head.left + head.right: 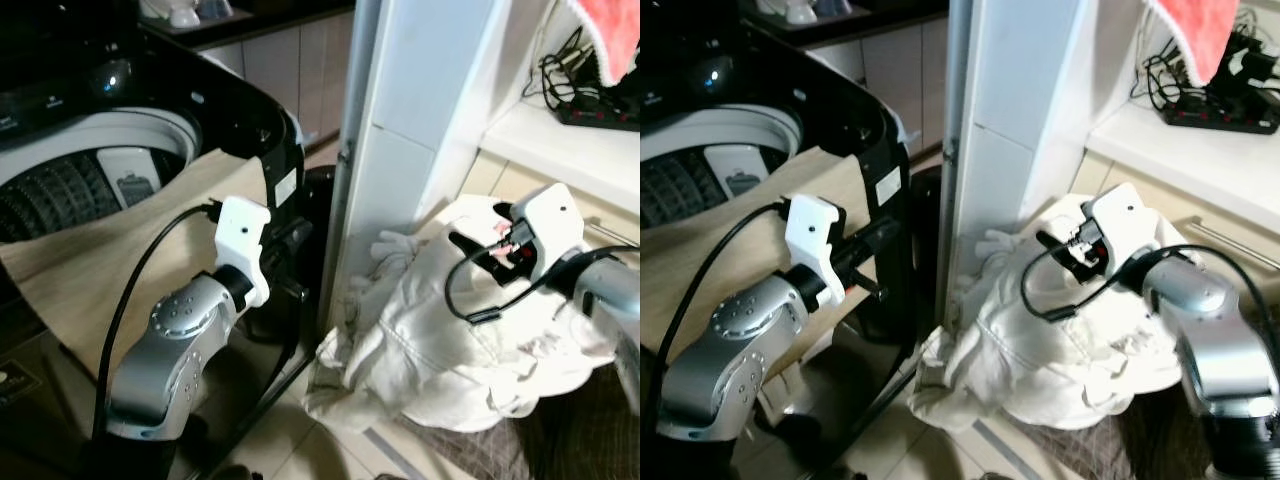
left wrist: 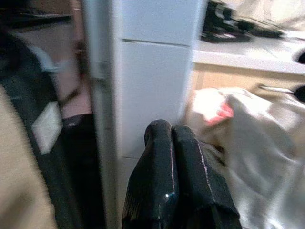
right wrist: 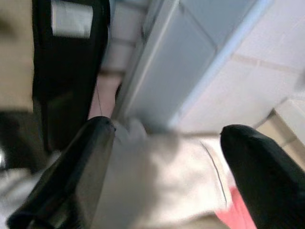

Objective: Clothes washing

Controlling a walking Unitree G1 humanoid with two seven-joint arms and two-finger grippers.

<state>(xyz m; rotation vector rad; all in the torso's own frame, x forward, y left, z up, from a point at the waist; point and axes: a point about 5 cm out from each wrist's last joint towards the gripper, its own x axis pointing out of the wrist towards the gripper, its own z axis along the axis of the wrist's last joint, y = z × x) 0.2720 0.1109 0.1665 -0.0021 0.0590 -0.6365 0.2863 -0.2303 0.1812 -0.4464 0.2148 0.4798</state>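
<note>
White laundry pile (image 1: 440, 340) sits heaped on a raised support by the white pillar (image 1: 400, 150), right of the washer (image 1: 90, 150). It looks soft, light and floppy, so I'd pinch a thick top fold. Right gripper (image 3: 167, 176) is spread wide over it w/ nothing held; left gripper (image 2: 174, 157) is pressed closed, empty.

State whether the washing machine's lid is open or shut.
Open: the washing machine shows its drum, with beige cloth draped over its rim.

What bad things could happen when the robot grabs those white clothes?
The right gripper is open over a big tangled pile of white clothes, so it might lift too much and drop some on the floor. The beige cloth hanging over the washing machine rim could slide off.
</note>
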